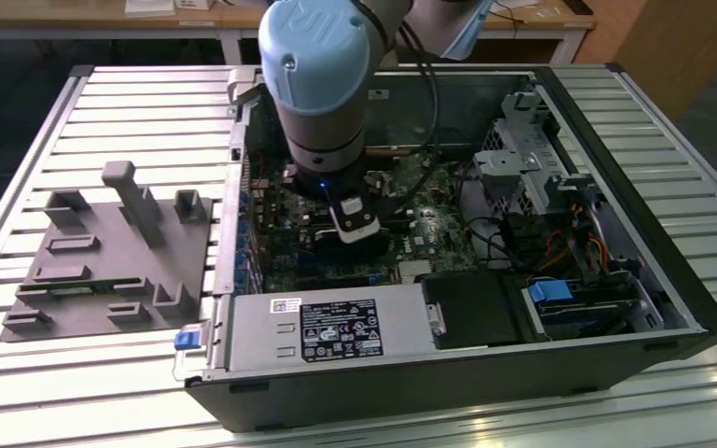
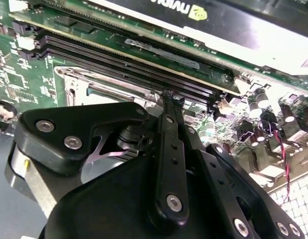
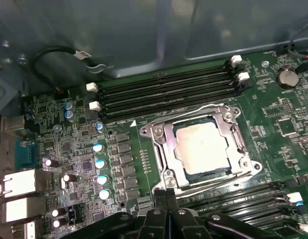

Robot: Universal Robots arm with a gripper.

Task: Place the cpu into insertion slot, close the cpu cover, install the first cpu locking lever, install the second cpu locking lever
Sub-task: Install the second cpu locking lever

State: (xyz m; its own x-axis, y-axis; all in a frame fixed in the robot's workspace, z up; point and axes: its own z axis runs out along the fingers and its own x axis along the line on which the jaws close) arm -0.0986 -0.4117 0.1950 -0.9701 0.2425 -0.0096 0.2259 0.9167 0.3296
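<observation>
Cpu (image 3: 201,148) sits in insertion slot (image 3: 164,149), cpu cover (image 3: 232,130) apparently down over it. End effector (image 3: 167,195) fingertips together, just beside the slot's edge.

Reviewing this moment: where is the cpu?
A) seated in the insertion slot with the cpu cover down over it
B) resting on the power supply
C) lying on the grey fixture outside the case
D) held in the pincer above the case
A: in the first wrist view the cpu sits in the insertion slot, framed by the cpu cover.
</observation>
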